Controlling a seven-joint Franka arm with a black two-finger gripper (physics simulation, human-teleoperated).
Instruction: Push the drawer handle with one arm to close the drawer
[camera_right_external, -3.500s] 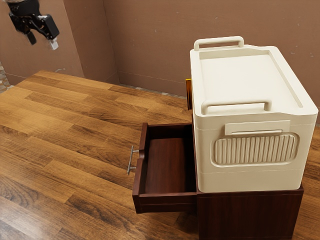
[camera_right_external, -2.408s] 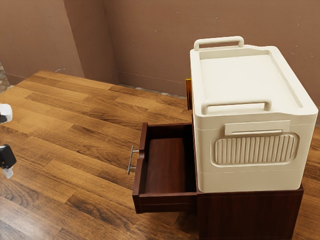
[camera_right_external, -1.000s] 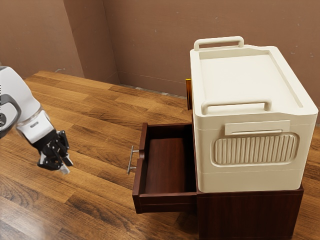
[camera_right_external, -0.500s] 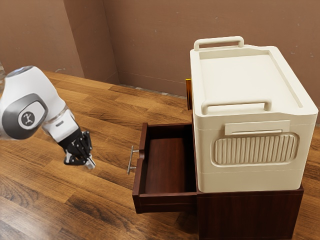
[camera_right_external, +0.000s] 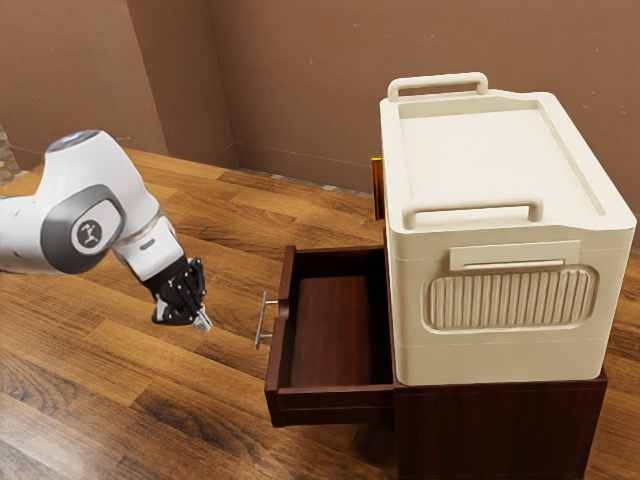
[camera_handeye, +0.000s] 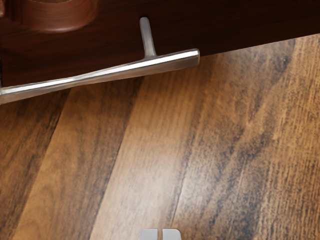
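Dark reddish wooden drawer stands open from its cabinet, which bears a cream storage box. Near the drawer's metal handle, but apart from it, my black gripper hangs over the wooden surface, its jaws together.

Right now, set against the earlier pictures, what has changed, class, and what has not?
The arm has swung down from the exterior view's upper left and advanced toward its right, nearing the drawer handle without touching it. The jaws, apart in the earliest picture, now stand together. Nothing was taken hold of or let go. The drawer is as far open as before, and the cream box hasn't moved.
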